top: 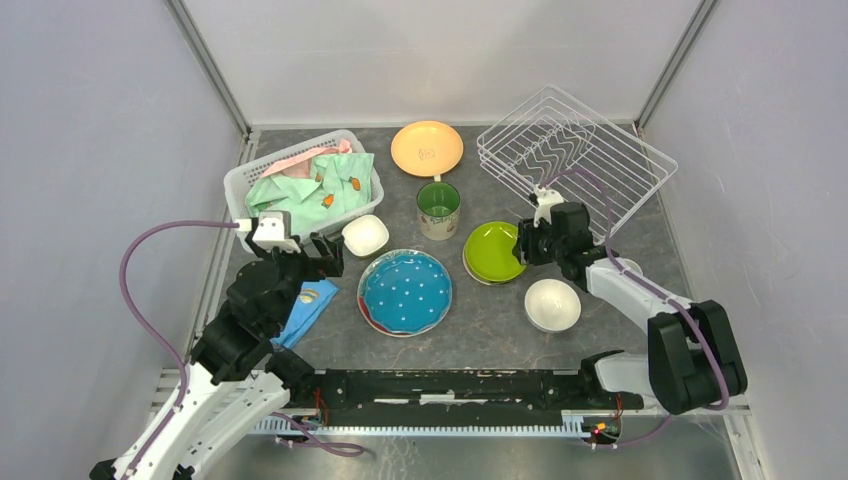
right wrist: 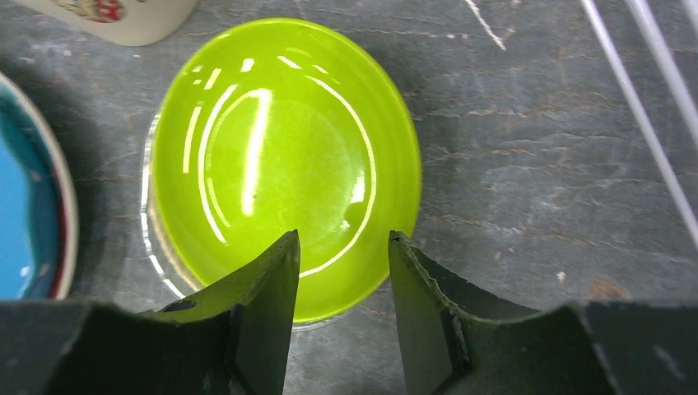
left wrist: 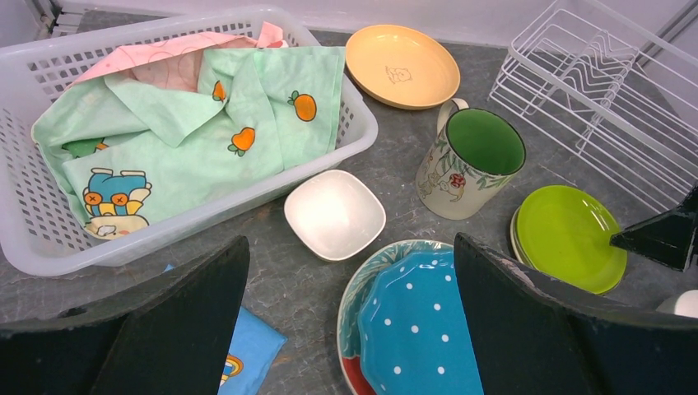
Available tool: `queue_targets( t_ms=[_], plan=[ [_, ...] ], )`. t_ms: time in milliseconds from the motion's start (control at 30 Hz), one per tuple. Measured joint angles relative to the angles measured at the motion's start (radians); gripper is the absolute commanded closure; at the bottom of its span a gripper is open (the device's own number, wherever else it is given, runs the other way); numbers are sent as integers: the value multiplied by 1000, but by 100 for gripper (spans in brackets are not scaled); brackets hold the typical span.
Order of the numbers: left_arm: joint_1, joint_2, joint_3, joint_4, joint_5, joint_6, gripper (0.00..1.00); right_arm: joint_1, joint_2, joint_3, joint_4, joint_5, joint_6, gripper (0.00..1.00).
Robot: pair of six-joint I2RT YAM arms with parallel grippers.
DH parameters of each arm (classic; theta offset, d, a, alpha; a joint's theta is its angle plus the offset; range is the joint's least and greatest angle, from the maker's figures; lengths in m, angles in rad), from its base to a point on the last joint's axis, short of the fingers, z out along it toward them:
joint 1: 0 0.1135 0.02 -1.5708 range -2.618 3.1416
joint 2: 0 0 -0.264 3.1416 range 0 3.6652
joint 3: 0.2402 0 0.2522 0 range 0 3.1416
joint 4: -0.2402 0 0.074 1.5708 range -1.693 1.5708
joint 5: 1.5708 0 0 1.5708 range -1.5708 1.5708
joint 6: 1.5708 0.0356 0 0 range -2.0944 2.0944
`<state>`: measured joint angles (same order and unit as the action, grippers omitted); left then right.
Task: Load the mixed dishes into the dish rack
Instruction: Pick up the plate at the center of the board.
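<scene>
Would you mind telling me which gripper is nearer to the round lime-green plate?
Right. The right gripper hovers over the round lime-green plate at its rim; the left gripper sits to the left of the blue white-dotted plate.

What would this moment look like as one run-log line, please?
left gripper: open, by small bowl | right gripper: open, over green plate rim | rack: no dishes yet | held: nothing

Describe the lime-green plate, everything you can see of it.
The lime-green plate is round, shallow and glossy, empty and clean. It lies flat, face up, on a paler plate whose rim peeks out at its left, on the grey table between the mug and a white bowl. The right gripper stands open over its near rim; contact unclear.
</scene>
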<state>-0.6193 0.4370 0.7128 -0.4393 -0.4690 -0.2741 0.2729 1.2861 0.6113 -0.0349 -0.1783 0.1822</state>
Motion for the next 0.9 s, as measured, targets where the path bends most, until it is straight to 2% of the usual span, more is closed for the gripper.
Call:
queue_targets(
  t_ms=[333, 900],
  plan=[
    [0, 1, 0, 0, 0, 0, 0, -8, 37, 21, -32, 134, -50, 52],
    [0, 3, 0, 0, 0, 0, 0, -21, 99, 19, 40, 111, -45, 58]
  ],
)
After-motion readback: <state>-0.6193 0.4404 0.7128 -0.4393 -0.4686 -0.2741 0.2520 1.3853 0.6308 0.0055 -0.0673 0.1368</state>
